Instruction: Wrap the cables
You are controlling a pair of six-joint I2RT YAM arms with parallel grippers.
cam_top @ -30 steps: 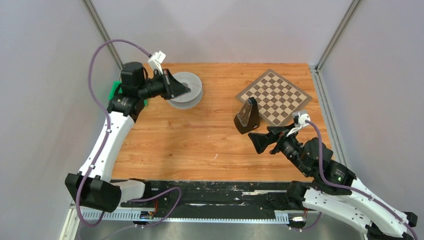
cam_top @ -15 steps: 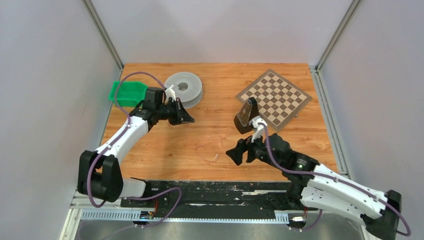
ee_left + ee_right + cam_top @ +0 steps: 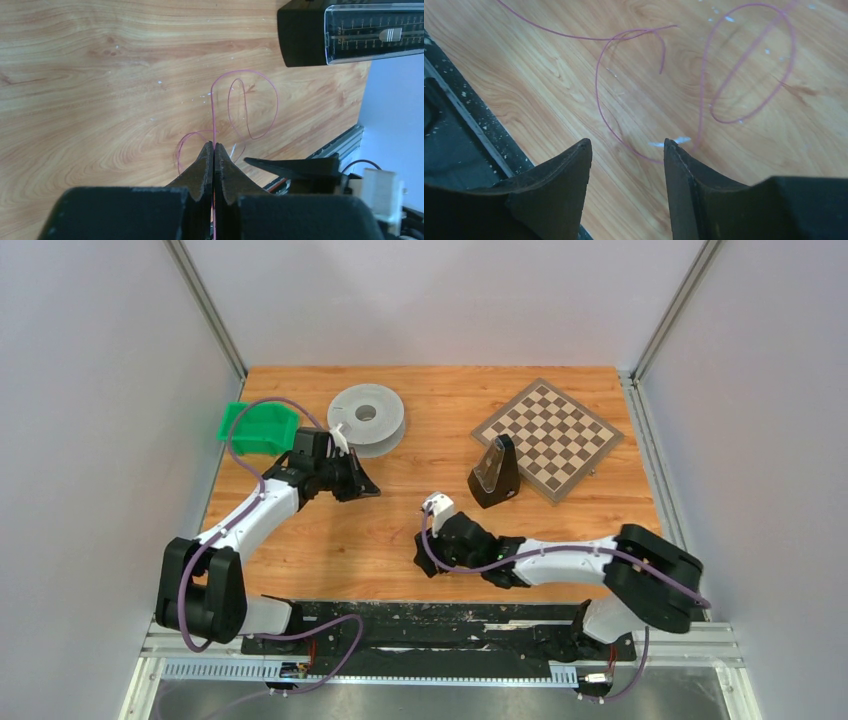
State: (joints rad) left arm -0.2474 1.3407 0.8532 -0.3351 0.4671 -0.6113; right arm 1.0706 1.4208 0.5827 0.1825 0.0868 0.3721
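Observation:
The cable is a thin magenta wire (image 3: 213, 115) lying in loose loops on the wooden table. My left gripper (image 3: 214, 145) is shut on it, and the strand runs straight out between the closed jaws toward the loops. In the top view the left gripper (image 3: 368, 485) sits just in front of the grey spool (image 3: 366, 418). My right gripper (image 3: 626, 142) is open and low over the wire (image 3: 597, 80), with a whitish mark on the table beside its right fingertip. In the top view the right gripper (image 3: 425, 555) is near the table's front edge.
A black metronome (image 3: 494, 474) stands right of centre and also shows in the left wrist view (image 3: 325, 32). A chessboard (image 3: 547, 438) lies at the back right. A green bin (image 3: 258, 427) sits at the back left. The black front rail (image 3: 454, 150) is close under the right gripper.
The left gripper came down in front of the spool. The right arm swung left and down to the wire near the front edge.

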